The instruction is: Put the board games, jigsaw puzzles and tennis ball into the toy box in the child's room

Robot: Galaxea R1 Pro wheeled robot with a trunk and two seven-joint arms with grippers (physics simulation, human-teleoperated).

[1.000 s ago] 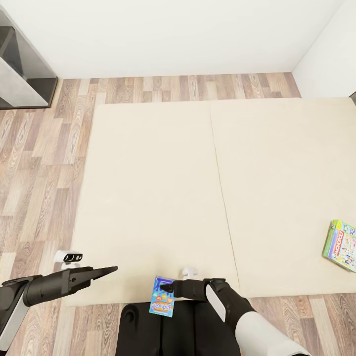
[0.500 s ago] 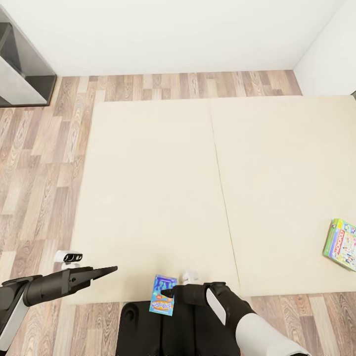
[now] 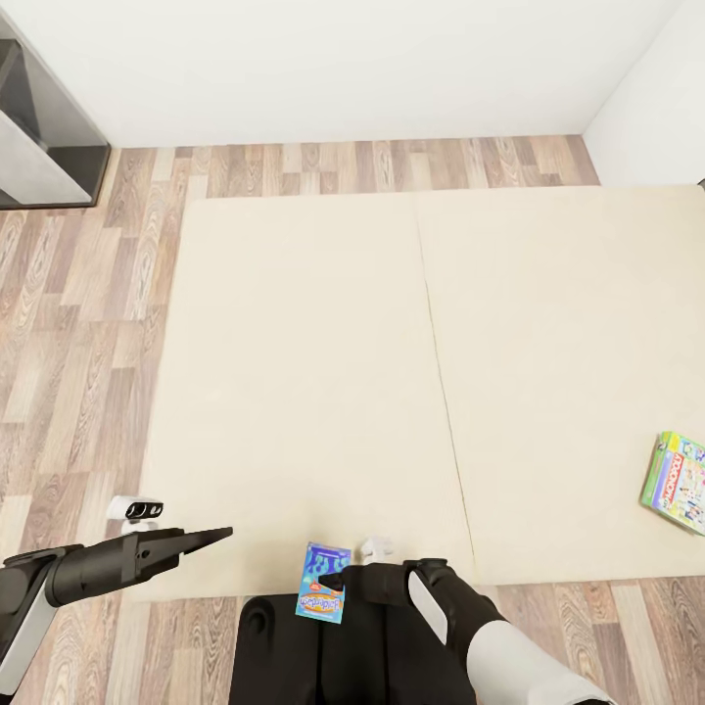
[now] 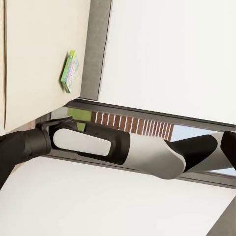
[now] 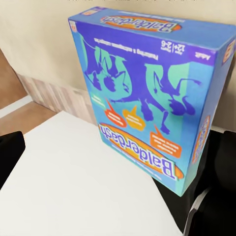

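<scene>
At the near edge of the bed [image 3: 313, 372], low in the head view, the right gripper [image 3: 333, 582] is open at the blue board game [image 3: 323, 584]. The box stands on its edge, tilted, its printed face turned up toward the camera, and it reaches just past the mattress edge, above the robot's dark base [image 3: 284, 646]. The gripper's dark fingers meet the box at its right side, so the box lies directly to the left of the fingertips, with the right arm [image 3: 460, 612] running back toward the lower right. In the right wrist view the same blue box [image 5: 152, 93] sits very close, the dark fingers wide apart; the jaws are open.

The left gripper [image 3: 211, 537] hovers over the near left corner of the bed, well to the left of the blue box. Its fingers stand wide apart with nothing between them.

Far to the right on the mattress, close to the frame's right edge, lies the green board game [image 3: 676, 484], flat and well apart from both grippers. The left wrist view shows this box [image 4: 69, 72] on the cream mattress just beside the grey side edge of the bed frame [image 4: 96, 49], with the right arm [image 4: 113, 145] crossing in front.

Wooden floor [image 3: 78, 313] lies beyond the bed, and a dark shelf unit [image 3: 44, 147] stands at the upper left against the white wall [image 3: 343, 59].
</scene>
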